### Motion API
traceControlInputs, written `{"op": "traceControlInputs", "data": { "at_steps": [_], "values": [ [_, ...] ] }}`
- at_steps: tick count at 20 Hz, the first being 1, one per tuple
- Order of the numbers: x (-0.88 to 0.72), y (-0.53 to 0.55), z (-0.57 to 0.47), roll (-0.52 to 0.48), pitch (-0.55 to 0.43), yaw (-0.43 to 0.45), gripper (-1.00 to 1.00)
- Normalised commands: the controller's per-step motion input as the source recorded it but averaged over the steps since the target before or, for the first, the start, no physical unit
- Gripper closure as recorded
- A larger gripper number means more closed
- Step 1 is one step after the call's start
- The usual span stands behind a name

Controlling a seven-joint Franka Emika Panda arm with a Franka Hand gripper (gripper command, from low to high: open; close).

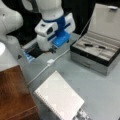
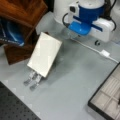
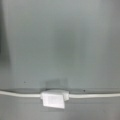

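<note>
While the gripper [image 1: 50,50] hangs well above the grey table [image 1: 100,85], toward a front view's upper left, it holds nothing that shows, and its fingers stand wide apart; they do not appear in the wrist view at all. The thing nearest to it is one white cable [image 1: 40,72] lying across the table, with a single small white block [image 1: 50,61] joined into its run. In the wrist view that block [image 3: 53,99] sits near the bottom edge, the cable [image 3: 20,94] running out from it to both sides, so the block lies just ahead of the gripper and apart from it. There is one spiral-bound notebook [image 1: 58,98], shut and propped up on a stand, well apart from the gripper. In a front view two metal tabs [image 2: 32,80] stick out from under the notebook's lower end. One case [image 1: 95,56] stands open at a front view's right, its lid tipped back, with two small dark items [image 1: 88,45] in its divided tray. One brown wooden piece [image 1: 12,95] fills a front view's lower left corner.
</note>
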Motion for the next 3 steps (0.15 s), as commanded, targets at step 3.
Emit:
{"op": "traceControlInputs", "data": {
  "at_steps": [3],
  "values": [
    [0.33,-0.15,0.09,-0.124,0.181,0.128,-1.0]
  ]
}}
